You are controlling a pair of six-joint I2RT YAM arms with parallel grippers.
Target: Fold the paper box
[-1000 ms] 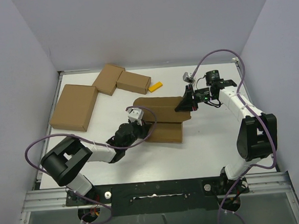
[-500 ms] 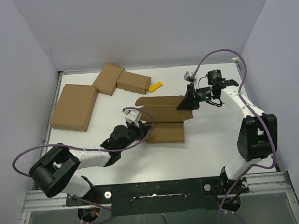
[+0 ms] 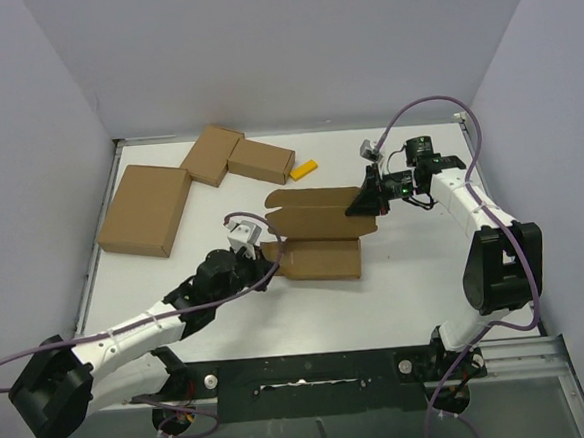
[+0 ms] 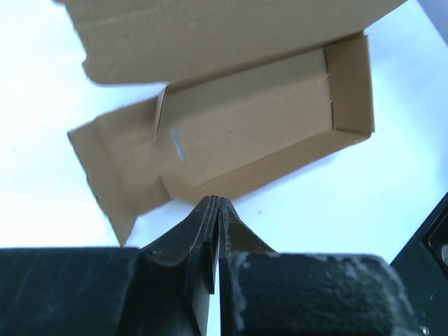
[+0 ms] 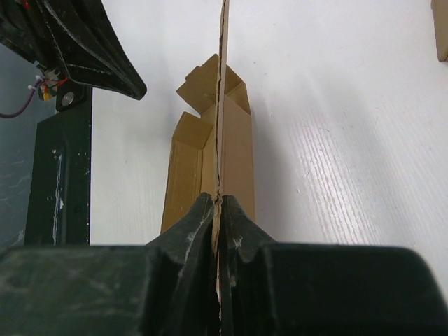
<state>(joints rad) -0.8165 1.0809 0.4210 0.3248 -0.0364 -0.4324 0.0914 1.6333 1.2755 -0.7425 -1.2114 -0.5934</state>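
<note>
View from above onto a white desk (image 3: 407,281), matte and plain, closed in by pale lilac walls (image 3: 280,49) on the left, right and far sides.

Nearest, a black rail (image 3: 303,377) along the front edge of the desk, carrying both arm bases, with purple cables (image 3: 434,101) looping off each arm.

Just past the rail, the left arm (image 3: 139,330) stretched low toward mid-desk. At its end, the left end effector (image 4: 215,204), fingers pressed together and gripping nothing, its tip right at the near left edge of the paper box (image 3: 315,260). Contact there impossible to judge.

At mid-desk, the paper box itself: plain brown cardboard, half formed. A shallow open tray lying flat, a long lid panel raised on its far side, small flaps loose at the left end.

Reaching in from the right, the right end effector (image 5: 219,203), clamped on the right end of that raised panel, which shows edge-on between the fingers in the right wrist view.

Farther back, a small yellow piece (image 3: 304,169) alone on the desk. Behind and left of it, two small brown cartons (image 3: 236,158) touching at a corner. At far left, just beside them, a larger flat squarish carton (image 3: 146,209).
</note>
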